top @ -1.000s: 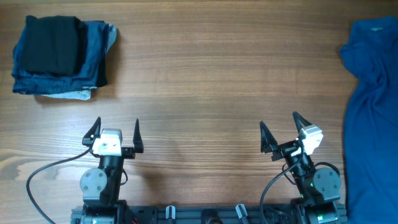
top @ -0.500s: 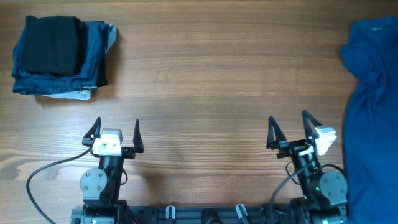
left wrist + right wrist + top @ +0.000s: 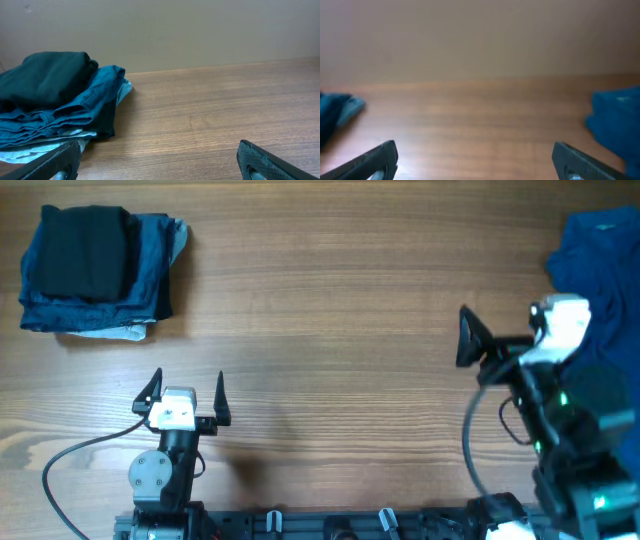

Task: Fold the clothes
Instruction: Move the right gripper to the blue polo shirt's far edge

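Medium-blue soft-cloth polo shirt (image 3: 603, 242) lies crumpled at three o'clock; the right gripper (image 3: 500, 330) (jaws wide, empty) has just swung toward it, so a first grasp seems next.

Bare brown wooden tabletop (image 3: 330, 300) runs wide across the middle; a folded black-and-denim cloth stack (image 3: 95, 270) blocks the far left corner, and the rumpled medium-blue polo shirt (image 3: 600, 250) covers the right edge.

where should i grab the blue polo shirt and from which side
Probably the bunched left edge of the blue polo shirt, approached from the middle of the table: it lies crumpled at the right side, partly out of view, so that edge is nearest.
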`<action>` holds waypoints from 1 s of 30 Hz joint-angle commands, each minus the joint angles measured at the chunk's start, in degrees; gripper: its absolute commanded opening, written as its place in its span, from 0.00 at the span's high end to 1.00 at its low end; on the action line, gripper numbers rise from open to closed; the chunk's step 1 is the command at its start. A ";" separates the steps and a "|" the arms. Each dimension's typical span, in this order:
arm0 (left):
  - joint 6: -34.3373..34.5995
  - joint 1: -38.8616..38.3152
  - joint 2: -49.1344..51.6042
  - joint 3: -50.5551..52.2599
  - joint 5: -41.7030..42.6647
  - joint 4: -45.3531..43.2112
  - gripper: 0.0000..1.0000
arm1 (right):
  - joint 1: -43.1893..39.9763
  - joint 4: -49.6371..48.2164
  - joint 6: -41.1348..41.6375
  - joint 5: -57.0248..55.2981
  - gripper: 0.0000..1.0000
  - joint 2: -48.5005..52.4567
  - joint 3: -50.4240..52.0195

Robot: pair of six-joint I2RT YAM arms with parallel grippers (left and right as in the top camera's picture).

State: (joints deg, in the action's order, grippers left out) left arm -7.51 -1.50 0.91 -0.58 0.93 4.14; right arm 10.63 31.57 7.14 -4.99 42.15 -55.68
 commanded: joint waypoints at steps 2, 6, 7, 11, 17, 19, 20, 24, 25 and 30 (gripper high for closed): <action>-1.09 -0.31 -0.15 0.24 0.72 0.22 0.00 | -1.62 9.29 -3.56 -4.04 0.00 12.66 -9.62; -1.09 -0.31 -0.15 0.24 0.72 0.20 0.00 | -6.29 15.52 -3.54 -3.10 0.00 24.13 -15.21; -1.09 -0.31 -0.15 0.24 0.72 0.22 0.00 | -7.72 15.72 -3.65 -1.05 0.00 26.47 -15.34; -1.09 -0.31 -0.15 0.24 0.72 0.22 0.00 | -8.68 16.11 -3.80 8.92 0.00 33.00 -15.34; -1.09 -0.31 -0.15 0.24 0.72 0.22 0.00 | -8.74 17.31 -3.98 5.27 0.55 38.64 -15.23; -1.09 -0.31 -0.15 0.24 0.72 0.20 0.00 | -8.74 17.31 -3.93 2.86 0.45 40.24 -15.21; -1.09 -0.31 -0.15 0.24 0.72 0.20 0.00 | -8.74 17.33 -3.96 2.84 0.41 40.70 -15.19; -1.09 -0.31 -0.15 0.24 0.72 0.22 0.00 | -9.14 17.35 -3.93 2.86 0.08 43.82 -15.17; -1.09 -0.31 -0.15 0.24 0.72 0.20 0.00 | -9.27 17.31 -3.93 2.86 0.00 44.17 -15.17; -1.09 -0.31 -0.15 0.24 0.72 0.20 0.00 | -9.60 16.57 -3.96 2.86 0.00 44.65 -15.17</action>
State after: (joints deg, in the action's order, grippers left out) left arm -7.51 -1.50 0.91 -0.58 0.93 4.12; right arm 1.34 48.58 3.14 -1.19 86.26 -69.65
